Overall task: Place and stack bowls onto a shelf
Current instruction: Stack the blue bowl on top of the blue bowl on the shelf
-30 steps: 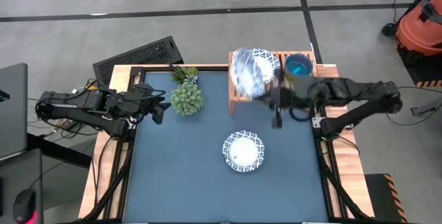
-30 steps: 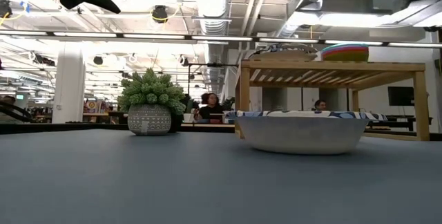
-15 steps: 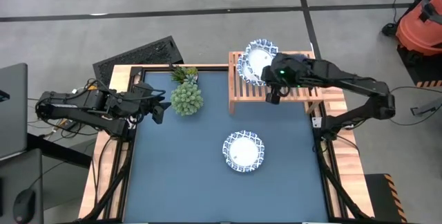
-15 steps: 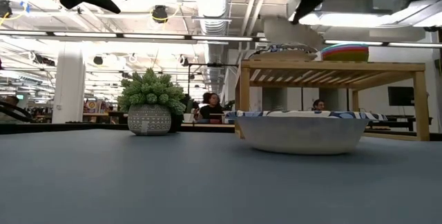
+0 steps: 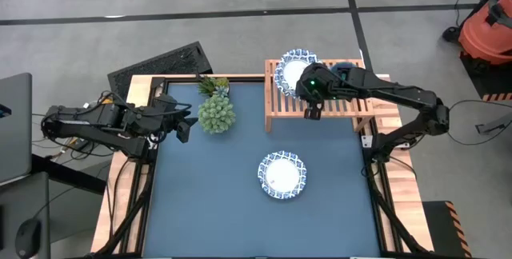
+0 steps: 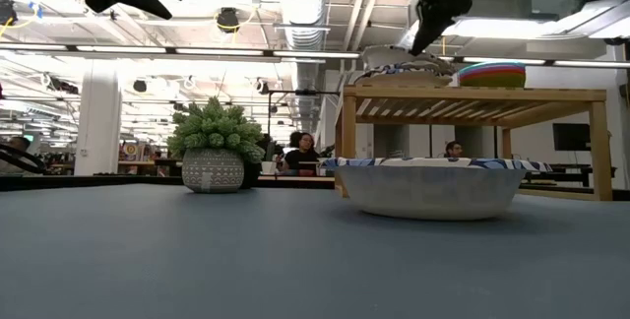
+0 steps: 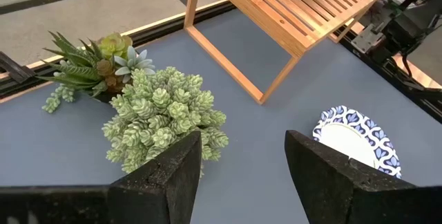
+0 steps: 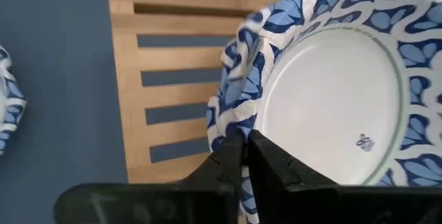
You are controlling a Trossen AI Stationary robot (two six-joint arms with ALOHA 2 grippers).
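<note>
My right gripper (image 5: 308,97) hovers over the light-wood shelf (image 5: 336,109), shut on a white bowl with a blue patterned rim (image 5: 298,69). This bowl lies over a second one of the same kind (image 8: 231,79) at the shelf's left end. A stack of small bowls, teal on top (image 5: 346,73), stands on the shelf's right part (image 6: 492,73). A third patterned bowl (image 5: 282,175) sits base-down on the blue table. My left gripper (image 7: 242,175) is open, held above the table's left edge beside the plants. My right gripper pinches the upper patterned bowl by its near rim (image 8: 231,133), one finger (image 8: 273,165) inside the bowl and the other (image 8: 222,165) outside. The fingers point down at it from above. The bowl lies open side up over the lower bowl; whether it rests fully there does not show.
A spiky green plant (image 5: 216,113) in a patterned pot and a smaller succulent (image 5: 214,85) stand at the table's far left. The shelf takes up the far right corner. Bare blue tabletop (image 5: 208,203) lies near and left of the third bowl.
My right gripper carried the patterned bowl from in front of the shelf toward the table's far edge and down onto the shelf's left end. The bowl, tipped steeply a second ago, has turned open side up over the other patterned bowl.
</note>
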